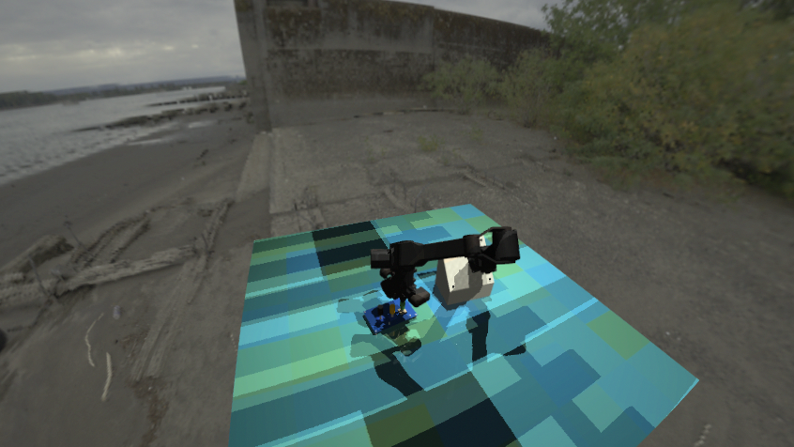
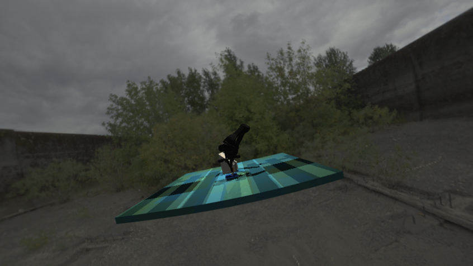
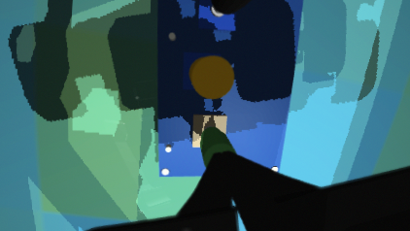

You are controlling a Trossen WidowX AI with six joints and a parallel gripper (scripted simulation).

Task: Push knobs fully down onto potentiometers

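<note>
The black jointed arm point(image 1: 444, 250) point(image 2: 235, 137) reaches out, bent downward — its closed, empty black hand point(image 1: 404, 300) point(image 2: 232, 171) point(image 3: 222, 160) at the dark-green round knob point(image 1: 403, 303) point(image 3: 216, 145).

high distant top view facing down, far low exterior, close wrist downward, first two sharing table point(image 1: 332, 389) point(image 2: 231, 198)

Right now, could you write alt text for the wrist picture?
Closed black jaws meet at a dark green knob over a beige square on a blue circuit board; a round orange-brown knob stands beyond.

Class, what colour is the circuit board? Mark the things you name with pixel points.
The circuit board point(image 1: 377, 327) point(image 2: 231, 177) point(image 3: 182, 166) is blue, clearest in the wrist view.
</note>
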